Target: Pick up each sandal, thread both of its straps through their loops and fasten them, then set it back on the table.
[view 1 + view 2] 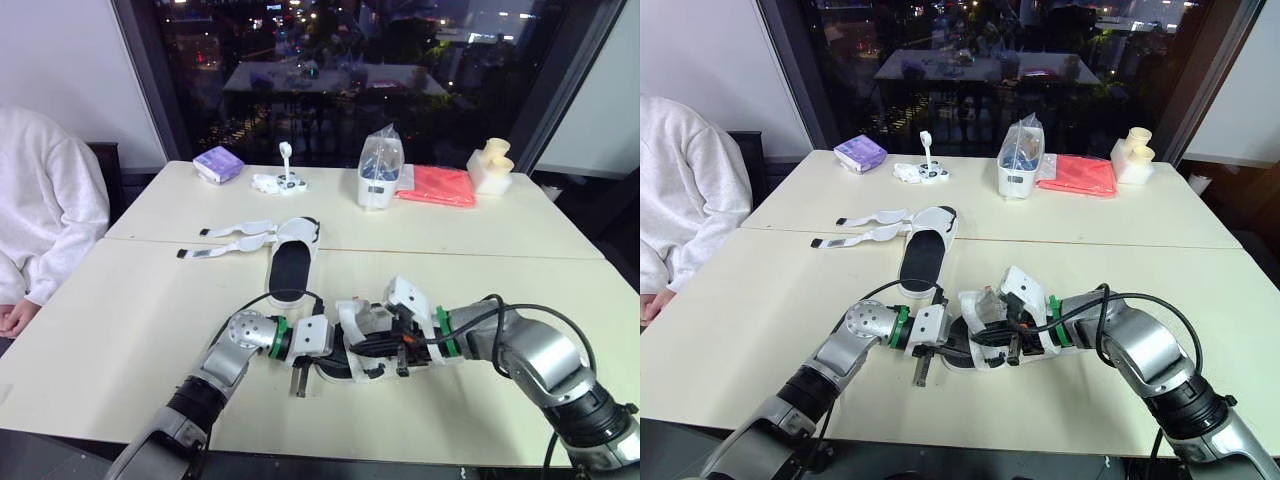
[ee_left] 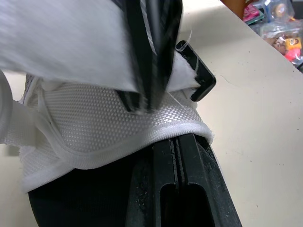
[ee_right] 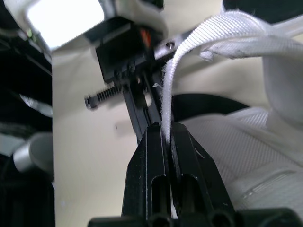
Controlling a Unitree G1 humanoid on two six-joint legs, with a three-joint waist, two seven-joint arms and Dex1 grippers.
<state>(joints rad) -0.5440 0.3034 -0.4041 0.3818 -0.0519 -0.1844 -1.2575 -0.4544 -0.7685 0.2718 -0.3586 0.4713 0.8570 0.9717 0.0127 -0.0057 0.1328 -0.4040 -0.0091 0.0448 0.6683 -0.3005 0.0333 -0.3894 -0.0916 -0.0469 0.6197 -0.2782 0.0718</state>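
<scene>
**Head view.** The near sandal [image 1: 350,370] is at the 6 o'clock edge of the table [image 1: 120,330], between the left gripper [image 1: 338,352] and the right gripper [image 1: 380,348]. Its long axis seems to run 9 to 3; I cannot tell which end is the toe. The far sandal [image 1: 292,258] lies at 11 o'clock from it, with its axis 12 to 6 and its strap end at 12. Its loose straps [image 1: 235,235] trail toward 9.

**Left wrist view.** The fingers [image 2: 189,184] are pressed together, and the near sandal's mesh rim is apparently pinched at their tips. A black buckle [image 2: 196,73] sits just beside them.

**Right wrist view.** The fingers [image 3: 147,165] are clamped on a white strap [image 3: 189,45].

**Progress, judged.** No strap looks fastened. The near sandal is being threaded and the far sandal is untouched, so most of the task remains.
</scene>
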